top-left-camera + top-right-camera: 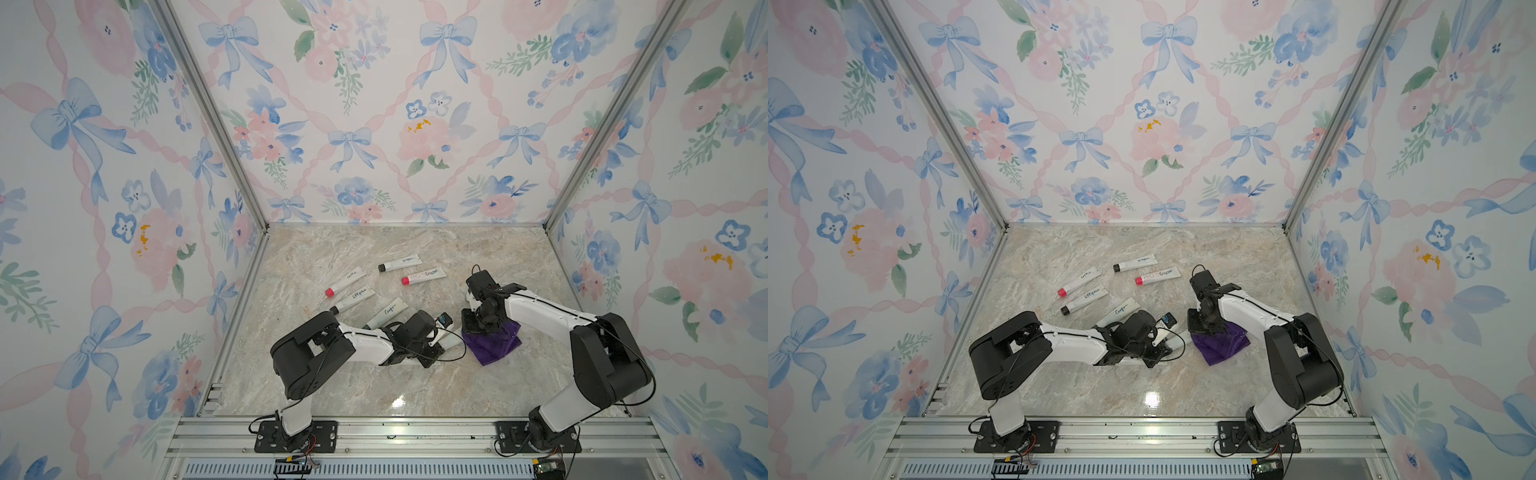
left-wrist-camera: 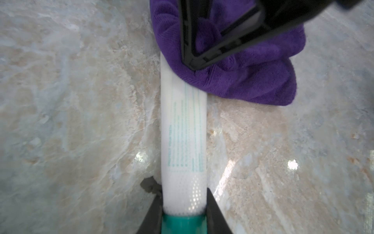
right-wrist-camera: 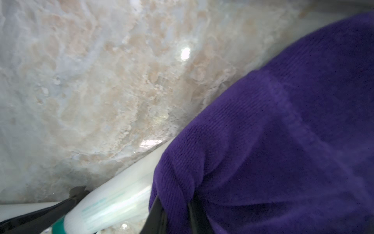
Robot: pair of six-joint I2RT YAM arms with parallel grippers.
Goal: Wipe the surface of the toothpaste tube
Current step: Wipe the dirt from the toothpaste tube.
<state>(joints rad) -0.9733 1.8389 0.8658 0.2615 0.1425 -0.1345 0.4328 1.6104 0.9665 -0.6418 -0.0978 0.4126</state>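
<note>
A white toothpaste tube with a teal cap lies on the marble table, and my left gripper is shut on its cap end. In both top views only a short stretch of the tube shows between the two wrists. My right gripper is part open over a fold of a purple cloth. The cloth rests over the tube's far flat end, with the right gripper pressing down on it. The bunched cloth spreads onto the table beside the right wrist.
Several other white tubes lie farther back: two with red caps, two with black caps, and one just behind the left wrist. Floral walls enclose the table on three sides.
</note>
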